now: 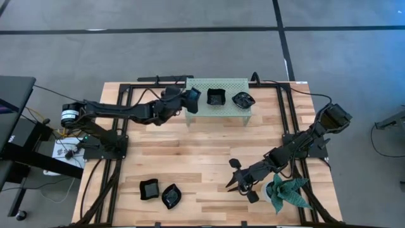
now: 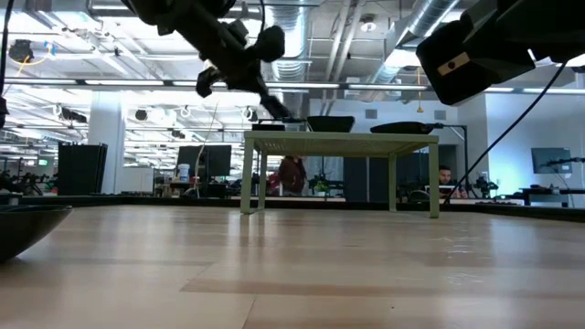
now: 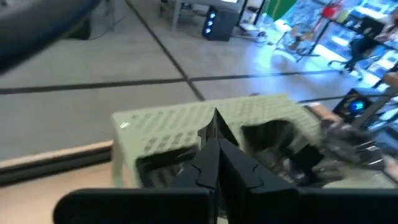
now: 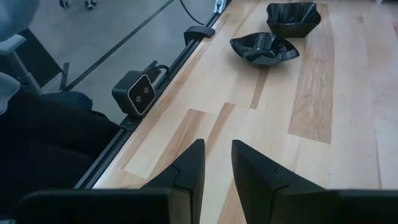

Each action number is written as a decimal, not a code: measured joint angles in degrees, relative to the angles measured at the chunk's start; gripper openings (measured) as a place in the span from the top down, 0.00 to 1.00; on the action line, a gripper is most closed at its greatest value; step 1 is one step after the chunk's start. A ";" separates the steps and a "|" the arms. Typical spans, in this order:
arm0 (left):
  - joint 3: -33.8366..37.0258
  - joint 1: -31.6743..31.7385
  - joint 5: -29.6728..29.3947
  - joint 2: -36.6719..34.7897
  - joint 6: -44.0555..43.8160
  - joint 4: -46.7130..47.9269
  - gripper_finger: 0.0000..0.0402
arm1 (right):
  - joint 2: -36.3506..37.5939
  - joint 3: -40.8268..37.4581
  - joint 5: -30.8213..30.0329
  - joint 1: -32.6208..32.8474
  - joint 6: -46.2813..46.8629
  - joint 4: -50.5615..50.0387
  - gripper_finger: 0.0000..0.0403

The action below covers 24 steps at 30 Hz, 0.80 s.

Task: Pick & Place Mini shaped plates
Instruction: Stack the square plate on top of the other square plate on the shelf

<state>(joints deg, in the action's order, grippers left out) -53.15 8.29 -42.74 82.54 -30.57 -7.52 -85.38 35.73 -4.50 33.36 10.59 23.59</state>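
Observation:
Two glossy black mini plates, a square one (image 1: 216, 97) and a leaf-shaped one (image 1: 243, 99), sit on a pale green perforated stand (image 1: 231, 83) at the table's far side. My left gripper (image 1: 192, 99) is at the stand's left end, shut on a third black plate (image 1: 194, 94). Near the table's near left corner lie a square plate (image 1: 149, 189) and a leaf-shaped plate (image 1: 171, 196), also seen in the right wrist view as the square plate (image 4: 292, 17) and the leaf plate (image 4: 264, 48). My right gripper (image 1: 237, 182) hovers open over bare wood near the near edge, touching nothing. My left gripper pinches the black plate by its rim (image 3: 186, 163) between its two fingers (image 3: 214, 146), which slant down from the table's left. The plate sits at the stand's left end (image 2: 271, 125); whether it rests on the stand or hangs just above it I cannot tell.
A green spiky plant (image 1: 286, 193) stands right of my right gripper at the near right corner. Black frame rails (image 1: 120, 126) run along both sides of the table. A small camera (image 4: 138, 92) sits at the table's edge. Bare wood (image 1: 202, 149) lies between the stand and the near plates.

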 joint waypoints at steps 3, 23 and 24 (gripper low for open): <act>1.50 -0.02 -1.30 0.09 -1.34 -0.22 0.99 | 0.00 0.00 0.01 0.00 0.00 0.02 0.81; 2.37 -0.95 5.36 0.07 1.46 -3.38 0.98 | 0.00 0.00 0.01 -3.70 -0.46 0.02 0.81; 2.37 -1.55 5.97 0.07 2.21 -3.36 0.98 | 0.00 0.00 0.01 -3.84 -0.46 0.02 0.81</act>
<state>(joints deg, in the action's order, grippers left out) -50.78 6.75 -36.77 82.61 -28.37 -10.87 -85.38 35.73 -4.49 29.52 10.13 23.62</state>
